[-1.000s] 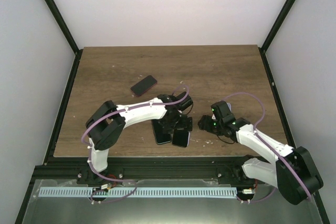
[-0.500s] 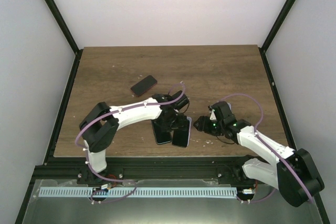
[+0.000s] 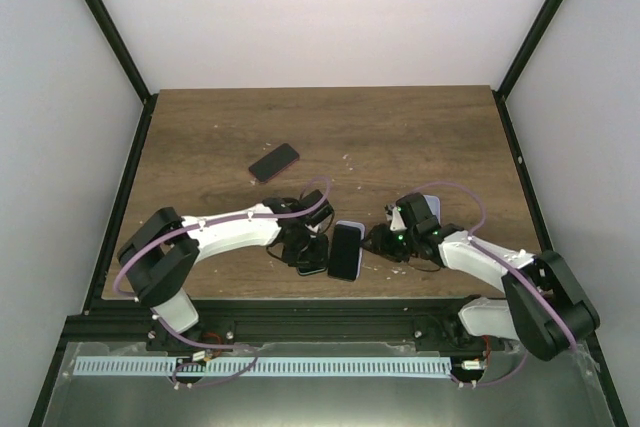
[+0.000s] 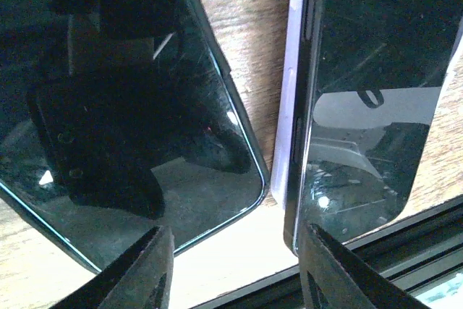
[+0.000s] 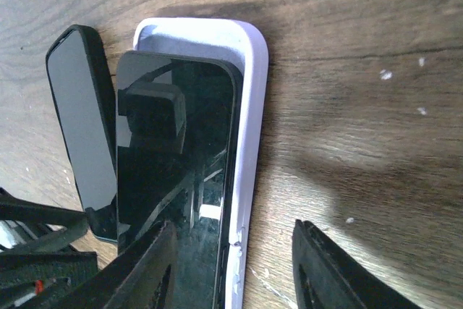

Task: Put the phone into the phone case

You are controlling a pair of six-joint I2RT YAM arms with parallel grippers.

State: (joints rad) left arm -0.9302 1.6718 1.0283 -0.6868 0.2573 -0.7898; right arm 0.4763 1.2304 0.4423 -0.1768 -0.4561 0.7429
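Note:
The black phone (image 5: 173,164) lies face up on top of the white phone case (image 5: 252,99), whose rim shows along the top and right side. In the top view the phone (image 3: 346,252) and the case (image 3: 347,224) sit near the table's front edge between both arms. My right gripper (image 5: 231,273) is open; one finger hangs over the phone's glass, the other over bare wood, astride the case's right rim. My left gripper (image 4: 235,273) is open over the gap between that phone (image 4: 362,106) and a second dark phone (image 4: 123,106), with nothing between the fingers.
The second dark phone (image 3: 310,259) lies just left of the case, partly under my left gripper (image 3: 300,245). Another dark phone (image 3: 274,162) lies further back on the wooden table (image 3: 420,137). The table's front edge and metal rail (image 3: 320,322) are close.
My left arm has swung left and nearer, uncovering the phone on the case, and its jaws have narrowed. My right gripper has moved left up to the case and narrowed a little.

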